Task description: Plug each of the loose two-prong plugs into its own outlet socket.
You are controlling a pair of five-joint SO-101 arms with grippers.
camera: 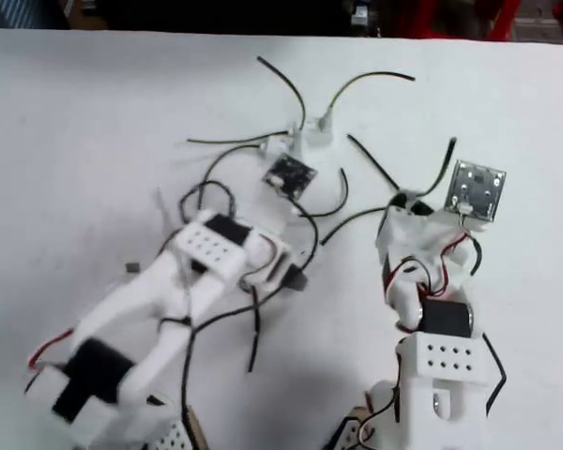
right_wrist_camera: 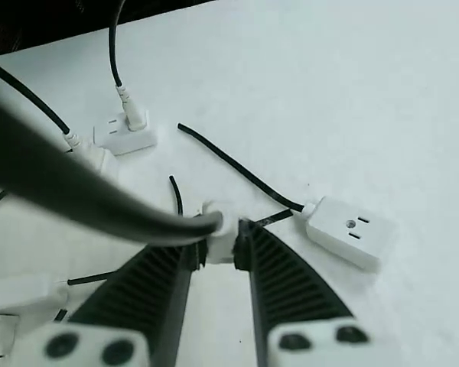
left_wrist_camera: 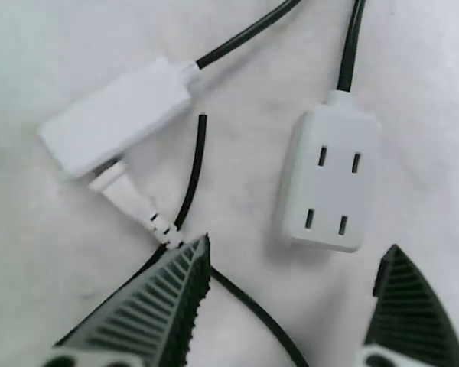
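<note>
In the left wrist view my left gripper [left_wrist_camera: 294,252] is open just short of a white two-socket outlet block [left_wrist_camera: 327,180] lying flat with both sockets free. Beside it lies a second white outlet [left_wrist_camera: 115,115] with a small white plug [left_wrist_camera: 126,195] at its end; whether the prongs are seated I cannot tell. My right gripper [right_wrist_camera: 220,237] is shut on a white two-prong plug [right_wrist_camera: 218,225]. It hovers above the table near a white single-socket outlet [right_wrist_camera: 346,231]. In the high view the left gripper [camera: 291,272] is mid-table and the right gripper [camera: 402,208] is to the right of it.
Black cords [camera: 253,323] loop loosely across the middle of the white table [camera: 84,141]. A far outlet [right_wrist_camera: 126,134] has a plug [right_wrist_camera: 134,115] standing in it. A thick black cable [right_wrist_camera: 69,191] crosses close in front of the right wrist camera.
</note>
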